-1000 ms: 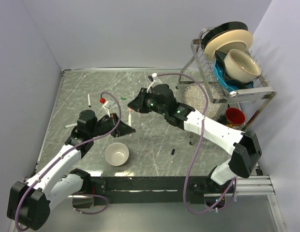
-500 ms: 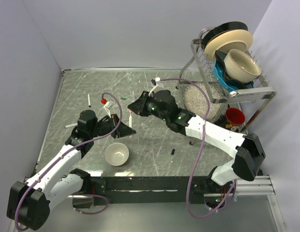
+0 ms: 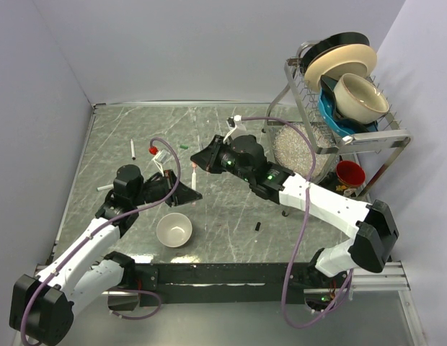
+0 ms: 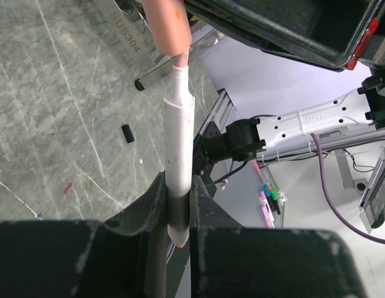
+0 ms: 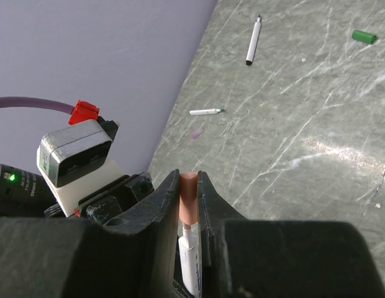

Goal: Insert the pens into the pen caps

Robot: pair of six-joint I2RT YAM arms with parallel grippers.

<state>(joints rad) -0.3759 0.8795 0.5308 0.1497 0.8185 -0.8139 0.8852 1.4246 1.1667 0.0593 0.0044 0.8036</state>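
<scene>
The left gripper (image 4: 179,194) is closed tight on a white pen (image 4: 179,133). It holds the pen low down, so most of the pen sticks out past the fingers. The right gripper (image 5: 188,180) is closed too, and it pinches an orange-red cap (image 5: 188,194) between its two fingers. The two grippers meet over the middle of the table (image 3: 231,205), a bit to the left. The thin tip of the pen is right at the open end of the orange-red cap, but how far in it goes cannot be told. A white bowl (image 3: 174,230) sits just near of the grippers. A black cap (image 3: 257,226) lies on the table to the right of the bowl. A green cap (image 3: 184,147) lies farther back. A second pen (image 3: 131,148) lies at the far left. A third pen (image 3: 106,187) lies by the left edge. A dish rack (image 3: 339,133) with bowls and plates stands at the far right.
</scene>
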